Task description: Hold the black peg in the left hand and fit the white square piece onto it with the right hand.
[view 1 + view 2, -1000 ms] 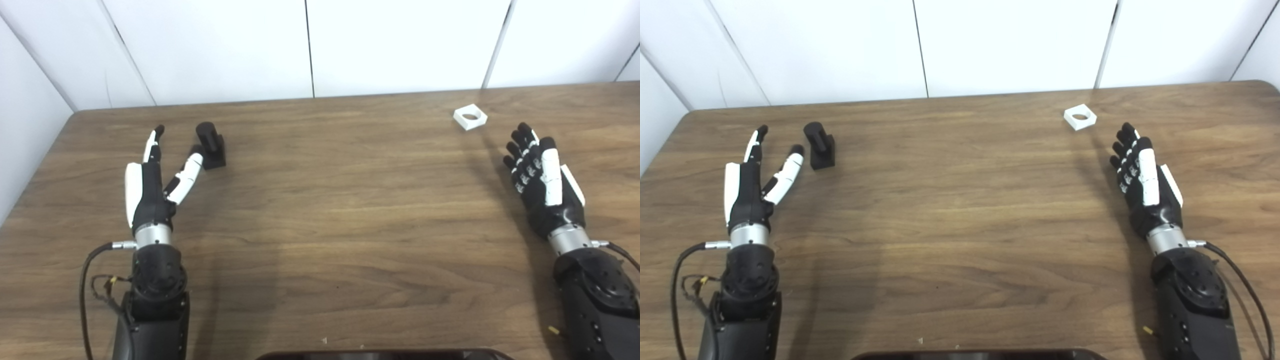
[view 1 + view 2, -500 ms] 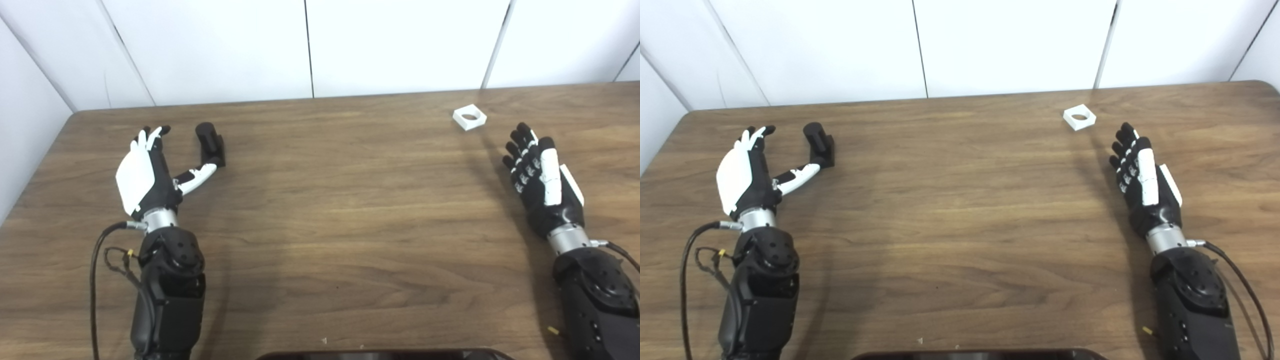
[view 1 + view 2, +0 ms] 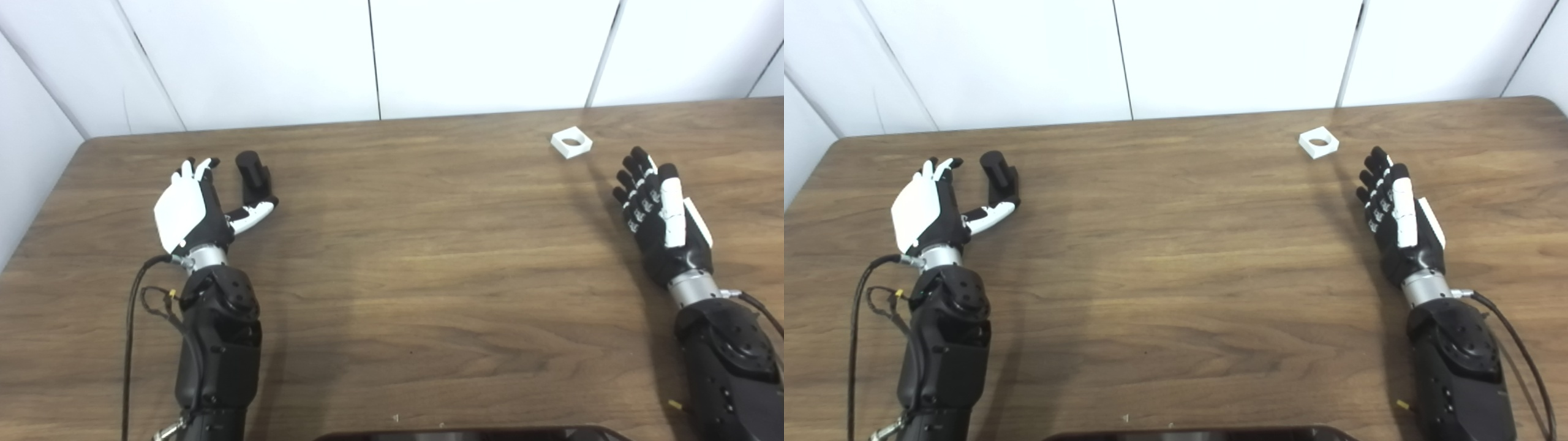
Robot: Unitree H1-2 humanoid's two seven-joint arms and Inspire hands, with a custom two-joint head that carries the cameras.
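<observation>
The black peg (image 3: 253, 176) rests on the table at the back left, its round post on a square base. My left hand (image 3: 195, 208) is open just left of it, white back turned up, its thumb reaching to the base's near side; whether the thumb touches the base I cannot tell. The white square piece (image 3: 571, 142), with a round hole, lies flat at the back right. My right hand (image 3: 660, 217) is open with fingers held straight and together, in front of and to the right of the white piece, holding nothing.
The wooden table (image 3: 404, 257) ends at a white panelled wall at the back and at a wall on the left. A dark object's edge (image 3: 471, 434) shows at the bottom centre. A few tiny specks lie near the front edge.
My left hand has rolled so its white back faces up and has moved forward toward the peg, thumb now at the base. The right hand has barely moved. The view shifted slightly.
</observation>
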